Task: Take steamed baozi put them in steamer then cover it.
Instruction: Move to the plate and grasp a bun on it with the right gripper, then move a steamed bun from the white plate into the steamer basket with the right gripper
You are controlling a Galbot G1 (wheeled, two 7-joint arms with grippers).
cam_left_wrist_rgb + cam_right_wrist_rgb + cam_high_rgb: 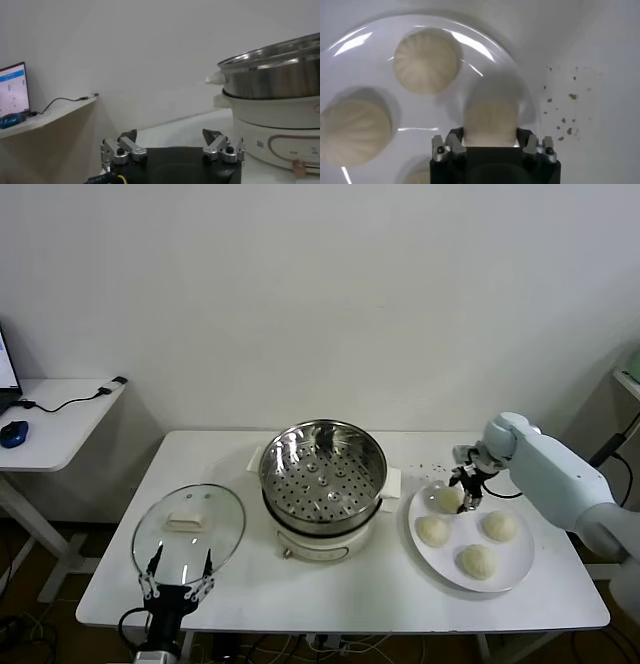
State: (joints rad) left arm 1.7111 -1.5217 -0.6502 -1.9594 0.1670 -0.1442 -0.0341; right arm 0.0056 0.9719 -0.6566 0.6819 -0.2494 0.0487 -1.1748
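Right pincer [467, 490] astride plate's [520, 562] rear baozi [490, 120]

four small round pale cream-white dough buns [466, 529] with pleated tops lie apart on a flat plate at the lower right of the frame, the rear left one [447, 498] between the right end effector's spread fingers. the round shiny stainless-steel steamer basket [322, 466] with its perforated bottom stands uncovered at centre on a white cooker base. the round clear glass lid [189, 529] with metal rim and white rectangular handle lies flat at lower left.
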